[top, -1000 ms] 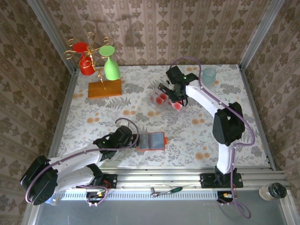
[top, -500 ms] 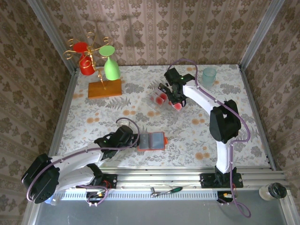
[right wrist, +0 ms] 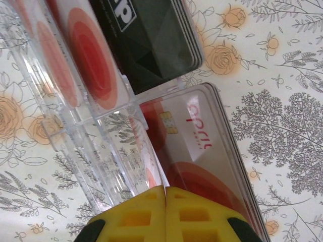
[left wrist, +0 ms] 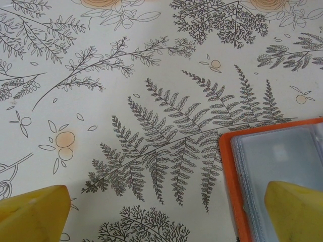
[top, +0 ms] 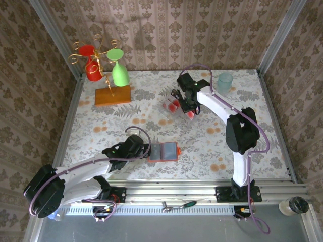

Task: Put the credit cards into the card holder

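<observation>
Where card holder ends, bare tablecloth beyond

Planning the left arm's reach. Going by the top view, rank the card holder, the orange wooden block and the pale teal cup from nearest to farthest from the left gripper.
1. The card holder, right beside the left gripper, near edge.
2. The orange wooden block, far left.
3. The pale teal cup, far right corner.

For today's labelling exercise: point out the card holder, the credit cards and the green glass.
card holder [top: 164,151]: top external view, grey-blue lining.
credit cards [right wrist: 202,151]: right wrist view, nearest card's face.
green glass [top: 119,74]: top external view, its bowl.
</observation>
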`<state>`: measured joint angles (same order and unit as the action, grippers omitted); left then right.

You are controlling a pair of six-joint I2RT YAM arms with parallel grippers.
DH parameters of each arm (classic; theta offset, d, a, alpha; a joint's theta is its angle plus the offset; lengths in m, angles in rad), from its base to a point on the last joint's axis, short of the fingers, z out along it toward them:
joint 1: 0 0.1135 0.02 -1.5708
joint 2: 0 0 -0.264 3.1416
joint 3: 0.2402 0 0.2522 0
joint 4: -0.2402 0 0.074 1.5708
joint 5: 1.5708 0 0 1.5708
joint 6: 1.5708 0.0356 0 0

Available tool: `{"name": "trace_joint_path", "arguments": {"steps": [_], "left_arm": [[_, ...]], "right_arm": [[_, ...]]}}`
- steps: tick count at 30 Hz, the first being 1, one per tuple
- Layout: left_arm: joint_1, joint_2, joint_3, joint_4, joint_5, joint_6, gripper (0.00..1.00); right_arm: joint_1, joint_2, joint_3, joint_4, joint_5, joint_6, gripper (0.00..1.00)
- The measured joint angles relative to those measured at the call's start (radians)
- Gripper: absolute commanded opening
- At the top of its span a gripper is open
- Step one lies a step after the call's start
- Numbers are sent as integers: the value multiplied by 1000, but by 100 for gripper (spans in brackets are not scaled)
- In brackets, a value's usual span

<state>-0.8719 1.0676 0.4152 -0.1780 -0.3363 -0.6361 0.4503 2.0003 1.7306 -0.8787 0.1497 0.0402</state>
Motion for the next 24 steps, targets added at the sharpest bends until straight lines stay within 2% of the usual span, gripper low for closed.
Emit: {"name": "trace_joint_path", "arguments": {"steps": [8, 24], "left_arm": [[0, 0, 3, -1, 0, 0, 100], [0, 0, 11, -2, 0, 0, 100]], "right_arm": [[0, -36, -16, 15, -53, -49, 0], [0, -82, -36, 34, -60, -66, 0]]}}
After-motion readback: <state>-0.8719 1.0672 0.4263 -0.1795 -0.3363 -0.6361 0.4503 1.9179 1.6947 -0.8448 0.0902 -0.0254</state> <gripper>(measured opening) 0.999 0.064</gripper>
